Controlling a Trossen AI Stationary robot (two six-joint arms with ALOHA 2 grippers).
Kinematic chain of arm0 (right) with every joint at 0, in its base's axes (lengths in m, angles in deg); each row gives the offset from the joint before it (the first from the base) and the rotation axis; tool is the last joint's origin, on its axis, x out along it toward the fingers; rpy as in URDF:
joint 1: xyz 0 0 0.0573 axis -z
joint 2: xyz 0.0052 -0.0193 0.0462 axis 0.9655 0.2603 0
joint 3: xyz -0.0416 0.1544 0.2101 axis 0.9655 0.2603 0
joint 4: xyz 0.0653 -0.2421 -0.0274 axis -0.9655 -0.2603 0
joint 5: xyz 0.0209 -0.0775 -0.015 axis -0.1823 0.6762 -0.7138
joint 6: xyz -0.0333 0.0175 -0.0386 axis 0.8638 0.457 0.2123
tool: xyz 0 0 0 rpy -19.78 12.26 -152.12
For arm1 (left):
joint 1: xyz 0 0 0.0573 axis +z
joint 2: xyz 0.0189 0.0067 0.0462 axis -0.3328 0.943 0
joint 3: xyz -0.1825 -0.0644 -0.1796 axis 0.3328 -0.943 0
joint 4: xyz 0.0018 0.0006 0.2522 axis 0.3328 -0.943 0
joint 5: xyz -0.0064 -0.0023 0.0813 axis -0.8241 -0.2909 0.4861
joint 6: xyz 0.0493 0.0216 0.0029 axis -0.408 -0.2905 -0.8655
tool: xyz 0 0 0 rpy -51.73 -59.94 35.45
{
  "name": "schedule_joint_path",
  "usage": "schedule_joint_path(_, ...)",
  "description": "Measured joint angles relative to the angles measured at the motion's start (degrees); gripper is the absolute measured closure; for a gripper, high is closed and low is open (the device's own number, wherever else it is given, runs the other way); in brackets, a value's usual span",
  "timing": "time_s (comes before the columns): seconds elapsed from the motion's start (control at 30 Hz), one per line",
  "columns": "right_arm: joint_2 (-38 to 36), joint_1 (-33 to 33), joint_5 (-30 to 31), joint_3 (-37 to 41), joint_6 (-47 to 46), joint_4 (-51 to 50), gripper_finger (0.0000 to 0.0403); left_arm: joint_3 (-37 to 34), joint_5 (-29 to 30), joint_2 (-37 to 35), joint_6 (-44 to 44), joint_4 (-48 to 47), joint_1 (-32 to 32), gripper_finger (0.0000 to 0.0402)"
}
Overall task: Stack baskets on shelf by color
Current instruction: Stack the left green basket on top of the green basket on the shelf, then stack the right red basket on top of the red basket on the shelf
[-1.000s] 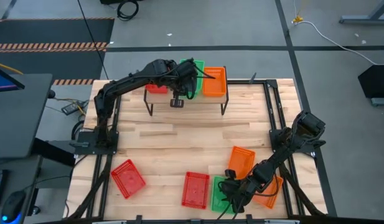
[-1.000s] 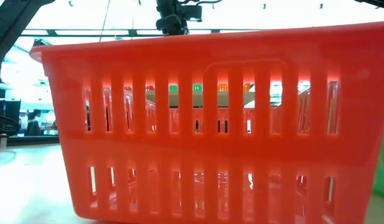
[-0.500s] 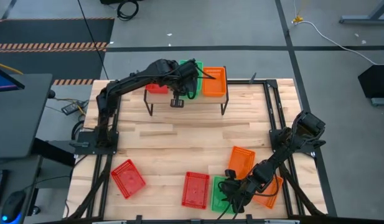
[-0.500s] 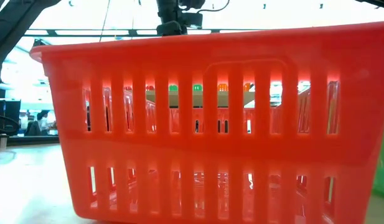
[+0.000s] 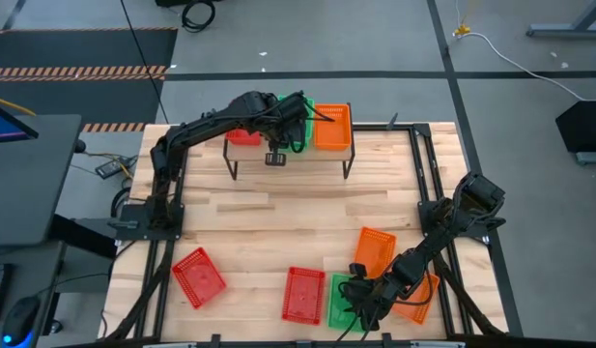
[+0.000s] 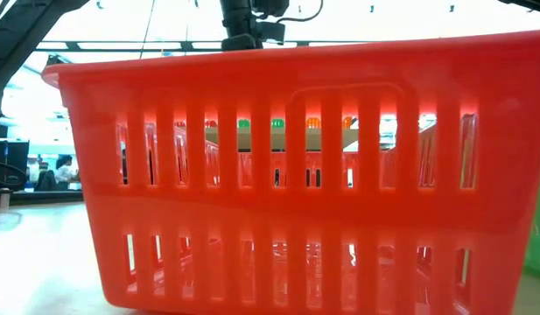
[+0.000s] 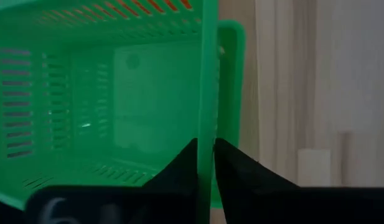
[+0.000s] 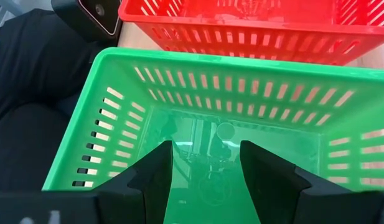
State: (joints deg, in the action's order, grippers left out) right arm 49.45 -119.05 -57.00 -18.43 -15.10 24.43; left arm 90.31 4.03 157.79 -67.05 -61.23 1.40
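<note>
Right gripper (image 5: 360,302) hangs low over the near edge of the table (image 5: 278,208), fingers spread wide and holding nothing, above a green basket (image 8: 204,137) that lies open side up; in the right wrist view its two dark fingers (image 8: 155,171) frame the basket's solid floor. Just beside that green basket on its left lies a red basket (image 5: 303,294), long side running from the near edge toward the far one, and this same red basket fills the low view and blocks nearly all sight of the table behind it. On the green basket's right an orange basket (image 5: 418,295) is partly hidden under the right arm, and another orange basket (image 5: 374,251) sits a little farther in, turned slightly off square. Well apart, near the table's left corner, a second red basket (image 5: 198,277) lies at a slant. At the far edge stands the shelf (image 5: 322,155), with a red basket (image 5: 243,137), a green basket (image 5: 299,121) and an orange basket (image 5: 333,127) side by side on it, their long sides pointing away from the near edge. Left gripper (image 7: 206,163) is at the shelf, its fingers narrowly parted on either side of the green basket's thin wall, pinching it.
</note>
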Motion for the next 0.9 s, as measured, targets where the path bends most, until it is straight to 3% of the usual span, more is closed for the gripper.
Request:
schedule_joint_path(0.6,0.0,0.0,0.0,0.0,0.0,0.0,0.0209,0.6,1.9,-0.1,0.6,-1.0,0.0,0.0256)
schedule_joint_path(0.9,0.0,0.0,0.0,0.0,0.0,-0.1,0.0209,0.6,1.5,-0.1,3.6,-1.3,-0.1,0.0247)
